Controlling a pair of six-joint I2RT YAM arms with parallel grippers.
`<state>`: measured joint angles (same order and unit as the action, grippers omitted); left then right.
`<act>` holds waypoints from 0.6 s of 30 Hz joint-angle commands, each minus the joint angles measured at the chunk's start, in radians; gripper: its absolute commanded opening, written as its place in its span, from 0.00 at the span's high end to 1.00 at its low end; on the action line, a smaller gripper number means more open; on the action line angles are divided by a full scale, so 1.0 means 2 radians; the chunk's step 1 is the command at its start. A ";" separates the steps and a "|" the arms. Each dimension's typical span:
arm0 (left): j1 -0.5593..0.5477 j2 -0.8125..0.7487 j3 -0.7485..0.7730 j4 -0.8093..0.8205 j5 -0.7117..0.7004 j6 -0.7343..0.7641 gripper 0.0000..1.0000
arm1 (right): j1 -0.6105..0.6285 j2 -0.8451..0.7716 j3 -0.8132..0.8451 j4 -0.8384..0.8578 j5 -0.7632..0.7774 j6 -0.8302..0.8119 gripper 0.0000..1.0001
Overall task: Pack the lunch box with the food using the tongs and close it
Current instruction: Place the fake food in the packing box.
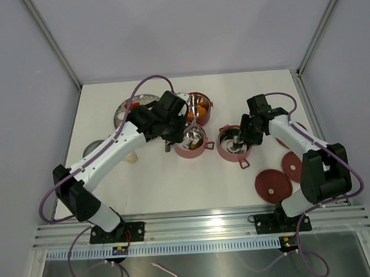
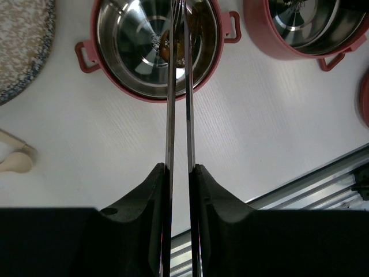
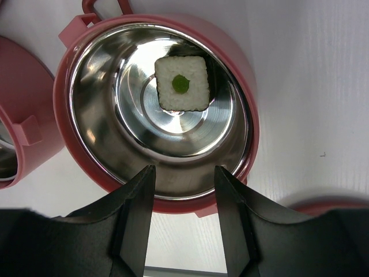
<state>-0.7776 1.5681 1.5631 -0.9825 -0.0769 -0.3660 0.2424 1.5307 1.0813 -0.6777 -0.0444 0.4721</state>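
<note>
Clamped in my left gripper point(image 2: 179, 170), the tongs point(image 2: 171, 115) stand nearly closed, tips over a brown piece point(image 2: 165, 49) inside a red tier point(image 2: 115, 57). My right gripper point(image 3: 184, 173) hovers part open, empty, above a second tier point(image 3: 86, 115) holding a white square piece point(image 3: 181, 83).

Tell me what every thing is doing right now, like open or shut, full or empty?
left gripper: shut on the tongs.
tongs: squeezed almost together, reaching over the middle tier.
middle tier: lid off, a brown piece inside.
right gripper: open, holding nothing, above the right tier.
right tier: lid off, one white square piece inside.
back tier: lid off, orange food inside.
red lid: off, lying flat.
</note>
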 commanded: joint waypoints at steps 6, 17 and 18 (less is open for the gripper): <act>0.077 -0.056 0.002 -0.023 -0.067 -0.025 0.72 | 0.005 -0.011 -0.005 0.009 0.000 -0.002 0.47; 0.162 -0.100 -0.097 -0.030 -0.117 -0.043 0.59 | 0.005 0.007 0.000 0.017 -0.010 -0.005 0.47; 0.162 -0.099 -0.102 -0.026 -0.120 -0.046 0.59 | 0.005 0.008 0.002 0.016 -0.010 -0.006 0.47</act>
<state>-0.4580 1.3975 1.3823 -1.0565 -0.2562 -0.4297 0.2424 1.5352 1.0691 -0.6689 -0.0475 0.4713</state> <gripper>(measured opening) 0.412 0.527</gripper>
